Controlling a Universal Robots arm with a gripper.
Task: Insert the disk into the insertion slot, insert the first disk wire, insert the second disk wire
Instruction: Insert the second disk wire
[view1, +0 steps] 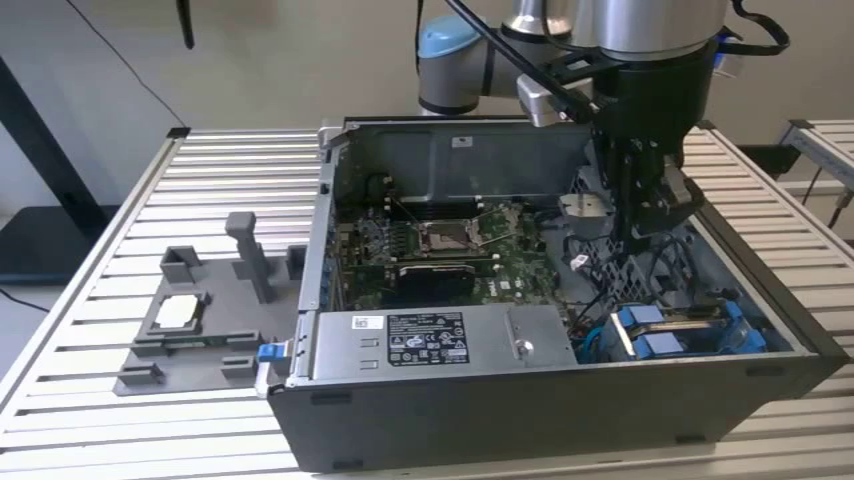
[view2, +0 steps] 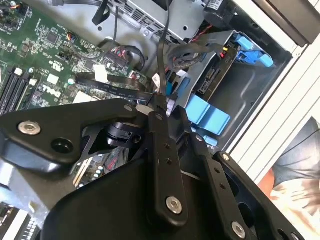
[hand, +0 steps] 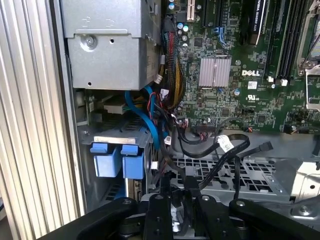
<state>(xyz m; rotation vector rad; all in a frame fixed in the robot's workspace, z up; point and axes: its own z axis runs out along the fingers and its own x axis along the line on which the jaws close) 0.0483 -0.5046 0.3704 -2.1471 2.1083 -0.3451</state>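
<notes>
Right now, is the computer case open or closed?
Open: the case has its upward side uncovered, and the motherboard lies exposed inside.

Robot lab: slatted bench (view1: 240, 160), opened computer case (view1: 534, 420)

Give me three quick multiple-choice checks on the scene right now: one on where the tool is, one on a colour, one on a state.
1. Where is the tool? A inside the open computer case; B over the grey fixture; C off the table.
2. What colour are the tabs at the insertion slot? A red; B blue; C yellow.
3. What is the tool doing? A open, empty; B shut on a black wire; C shut on a screwdriver.
Answers: 1 A, the exterior view shows it down among the case's cables. 2 B, both wrist views show blue tabs. 3 A, in both wrist views there is a gap between its fingers.
</notes>
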